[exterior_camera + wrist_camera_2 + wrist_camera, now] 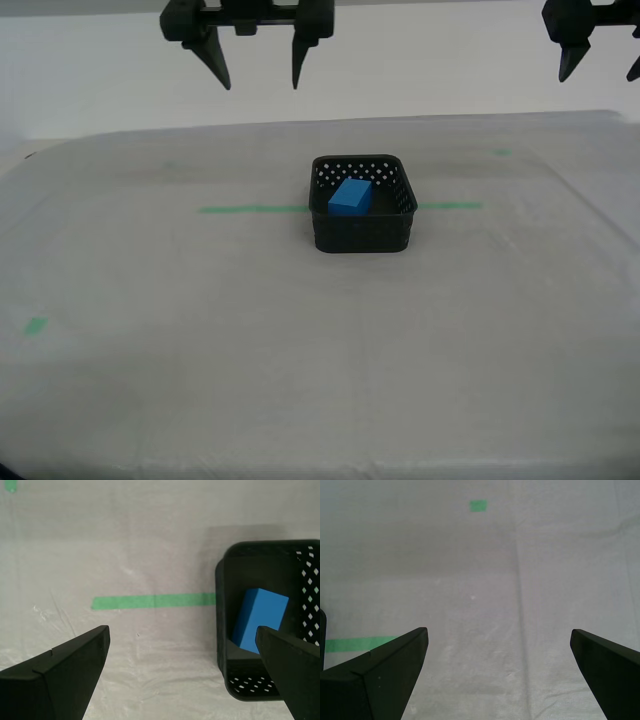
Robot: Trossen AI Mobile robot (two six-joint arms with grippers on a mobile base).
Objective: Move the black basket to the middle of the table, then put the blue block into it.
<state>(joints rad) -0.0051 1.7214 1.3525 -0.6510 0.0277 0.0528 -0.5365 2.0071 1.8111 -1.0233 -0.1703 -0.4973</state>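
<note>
A pale cloth-covered desk [200, 380] fills the view under a plain light wall. The black basket [362, 236] sits mid-desk on the green tape line [250, 209], holding only the blue block [349, 196], tilted against its floor. My first gripper [497, 645] and second gripper [182, 642] hover above, fingers spread and empty; the task looks finished.

My first gripper [497, 672] and my second gripper [182, 672] hang raised above the surface [200, 380], fingers spread wide, both holding nothing.
</note>
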